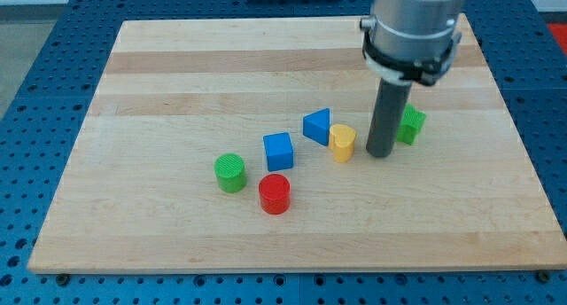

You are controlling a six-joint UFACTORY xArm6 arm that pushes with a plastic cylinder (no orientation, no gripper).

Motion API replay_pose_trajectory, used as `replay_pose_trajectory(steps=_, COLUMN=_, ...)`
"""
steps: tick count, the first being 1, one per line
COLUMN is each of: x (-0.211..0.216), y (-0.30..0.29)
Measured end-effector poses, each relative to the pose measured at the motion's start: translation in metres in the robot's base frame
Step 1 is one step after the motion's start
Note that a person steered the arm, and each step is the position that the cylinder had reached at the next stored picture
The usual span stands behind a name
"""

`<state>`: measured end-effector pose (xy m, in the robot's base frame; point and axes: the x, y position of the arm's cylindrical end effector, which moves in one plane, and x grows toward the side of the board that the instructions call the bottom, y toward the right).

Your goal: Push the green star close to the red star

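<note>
The pale wooden worktop (177, 66) with lengthwise plank stripes lies on a blue perforated bench (35, 39). My tip (382, 153), the lower end of the straight dark rod under the grey arm housing, rests on the wood a little to the view's right of the middle. There is no hand on this arm, so nothing opens, closes or holds anything.

The green plastic block (412, 124), which looks like the star though the rod hides part of it, sits at about 2 o'clock from my tip, right against the rod's side as far as can be told. A yellow plastic heart-like block (342, 142) is just beside my tip at 9 o'clock. Touching or almost touching that one, at its 10 o'clock, is a blue plastic triangular block (318, 125). Farther out at 9 o'clock is a blue plastic cube (278, 151). At 8 o'clock from my tip, well apart, stands a red plastic cylinder (275, 193), and a green plastic cylinder (230, 173) sits near it at its 10 o'clock.
</note>
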<state>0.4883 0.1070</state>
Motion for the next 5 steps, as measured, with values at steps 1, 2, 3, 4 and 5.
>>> replay_pose_trajectory(steps=1, x=-0.014, y=0.016)
replay_pose_trajectory(steps=2, x=-0.054, y=0.033)
replay_pose_trajectory(steps=3, x=-0.079, y=0.054)
replay_pose_trajectory(steps=4, x=-0.089, y=0.068)
replay_pose_trajectory(steps=5, x=-0.101, y=0.077)
